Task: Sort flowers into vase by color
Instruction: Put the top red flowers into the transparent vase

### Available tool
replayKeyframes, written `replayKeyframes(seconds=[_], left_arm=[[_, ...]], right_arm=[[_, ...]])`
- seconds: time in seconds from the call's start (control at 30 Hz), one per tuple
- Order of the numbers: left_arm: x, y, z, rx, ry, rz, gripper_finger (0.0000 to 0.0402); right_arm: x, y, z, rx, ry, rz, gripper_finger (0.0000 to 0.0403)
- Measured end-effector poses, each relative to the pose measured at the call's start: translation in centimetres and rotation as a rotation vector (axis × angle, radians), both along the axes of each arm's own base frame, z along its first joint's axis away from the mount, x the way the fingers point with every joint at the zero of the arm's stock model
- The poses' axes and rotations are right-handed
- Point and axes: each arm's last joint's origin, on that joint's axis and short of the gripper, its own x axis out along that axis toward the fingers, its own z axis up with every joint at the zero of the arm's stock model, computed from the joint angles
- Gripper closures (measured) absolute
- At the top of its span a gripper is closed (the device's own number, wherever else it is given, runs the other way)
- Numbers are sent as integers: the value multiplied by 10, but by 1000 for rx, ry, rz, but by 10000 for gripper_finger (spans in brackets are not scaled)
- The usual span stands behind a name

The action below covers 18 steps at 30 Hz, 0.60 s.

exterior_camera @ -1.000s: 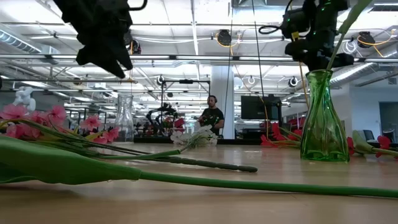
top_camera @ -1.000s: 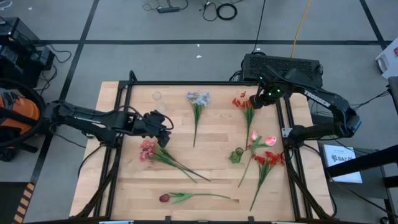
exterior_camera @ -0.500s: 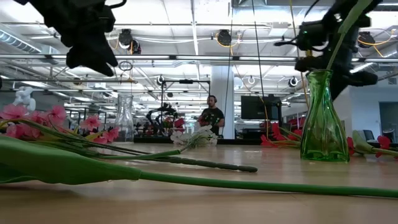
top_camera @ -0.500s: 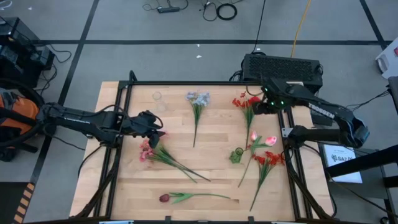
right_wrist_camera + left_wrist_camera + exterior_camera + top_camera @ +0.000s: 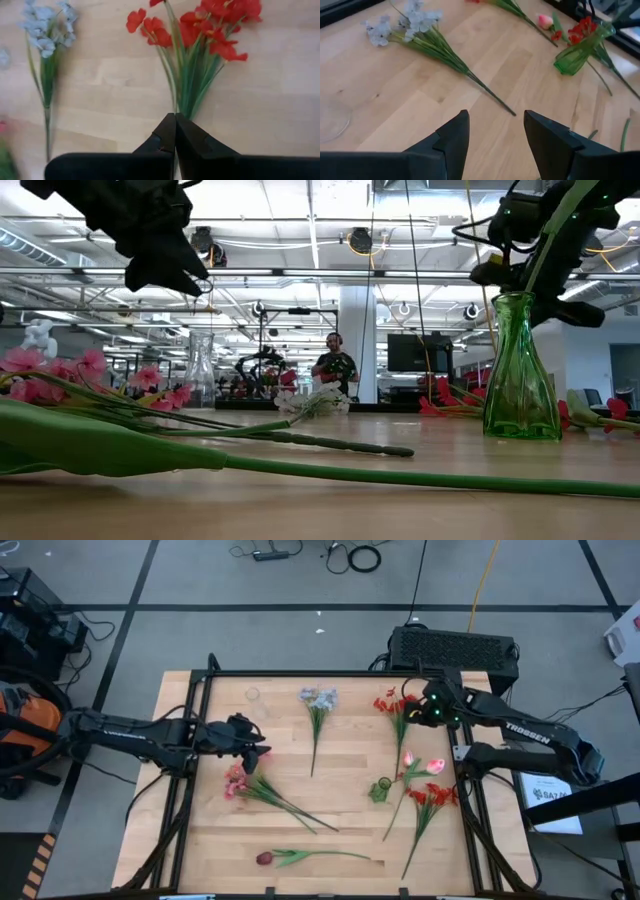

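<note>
Left gripper (image 5: 256, 743) — fingers apart, empty, still above the pink blossoms (image 5: 238, 781); pickup looks imminent.
Right gripper (image 5: 413, 711) — pressed shut, empty, has shifted beside the far red cluster (image 5: 390, 705).
Green vase (image 5: 381, 789) — no new stem.

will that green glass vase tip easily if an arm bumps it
Probably fairly easily. The green vase stands tall and narrow with a slim neck in the low view, so a knock up high could topple it. Its wider base should resist a light, low nudge. It looks like glass, so likely smooth on the wooden table and breakable.
</note>
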Motion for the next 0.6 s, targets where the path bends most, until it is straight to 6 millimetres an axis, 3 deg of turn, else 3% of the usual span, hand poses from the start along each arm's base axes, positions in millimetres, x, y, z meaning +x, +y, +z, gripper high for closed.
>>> replayKeyframes(seconds=[0.3, 0.6], left_arm=[[2, 2, 3, -33, -48, 37, 208], [3, 3, 5, -64, -82, 70, 208]], right_arm=[[6, -9, -12, -28, 125, -4, 396], [24, -21, -35, -2, 246, 119, 302]])
